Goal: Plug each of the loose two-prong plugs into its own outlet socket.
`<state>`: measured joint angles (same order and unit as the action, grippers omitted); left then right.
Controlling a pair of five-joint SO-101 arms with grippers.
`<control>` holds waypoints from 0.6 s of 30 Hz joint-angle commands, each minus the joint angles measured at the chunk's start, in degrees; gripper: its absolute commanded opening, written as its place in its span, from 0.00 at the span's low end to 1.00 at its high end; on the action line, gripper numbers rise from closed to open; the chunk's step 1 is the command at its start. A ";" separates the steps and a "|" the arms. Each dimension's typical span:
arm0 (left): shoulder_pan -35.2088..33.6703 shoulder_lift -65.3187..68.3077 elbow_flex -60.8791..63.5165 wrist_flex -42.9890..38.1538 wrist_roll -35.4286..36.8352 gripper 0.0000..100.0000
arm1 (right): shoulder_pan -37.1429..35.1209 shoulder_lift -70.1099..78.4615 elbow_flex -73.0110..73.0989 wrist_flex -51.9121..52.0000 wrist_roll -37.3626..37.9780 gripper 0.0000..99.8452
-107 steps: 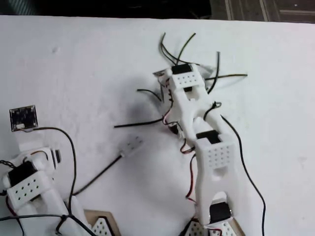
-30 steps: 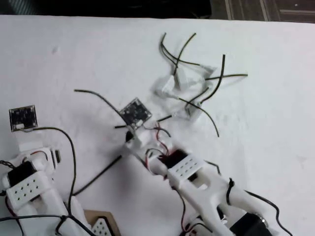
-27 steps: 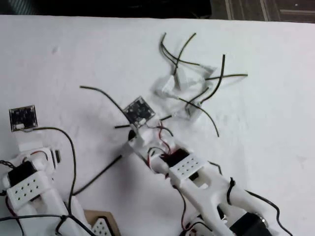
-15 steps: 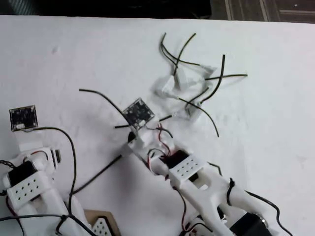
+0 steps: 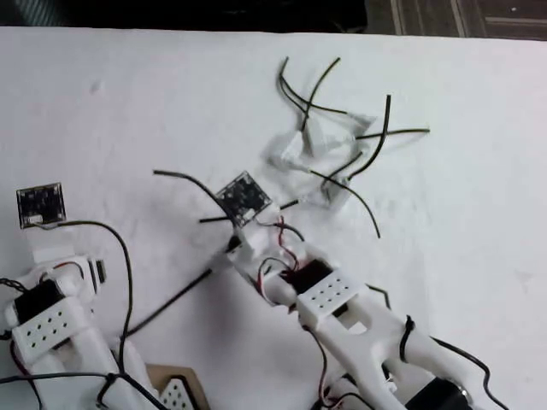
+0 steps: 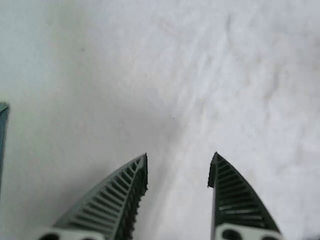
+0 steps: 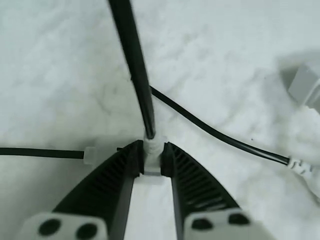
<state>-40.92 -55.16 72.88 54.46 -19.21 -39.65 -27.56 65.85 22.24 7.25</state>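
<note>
While plug [image 7: 151, 150] stays pinched, cord [image 7: 131, 60] shifted

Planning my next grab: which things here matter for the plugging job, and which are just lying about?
Job: plug in right gripper; pile of loose plugs; cabled connector.
Lying about: left gripper, open over table; wooden plate.

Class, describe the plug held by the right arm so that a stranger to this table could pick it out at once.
On the white table, find the right arm's end effector, near the table's middle. Clamped in it is a small white plug with a black cord. Unlike the loose plugs heaped farther back, it is the one being gripped.
</note>
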 commanded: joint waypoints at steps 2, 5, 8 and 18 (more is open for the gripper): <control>0.40 -1.01 -0.26 -0.97 0.35 0.21 | -0.66 0.75 -0.26 3.56 2.99 0.02; 0.40 -1.01 -0.26 -0.97 0.35 0.21 | -0.57 0.75 -0.26 4.18 4.66 0.02; 0.40 -1.01 -0.26 -0.97 0.35 0.21 | -0.57 0.84 -0.26 4.18 4.84 0.02; 0.40 -1.01 -0.26 -0.97 0.35 0.21 | 1.01 0.92 -0.62 8.66 5.36 0.02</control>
<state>-40.92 -55.16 72.88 54.46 -19.21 -39.12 -27.65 65.32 28.04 12.09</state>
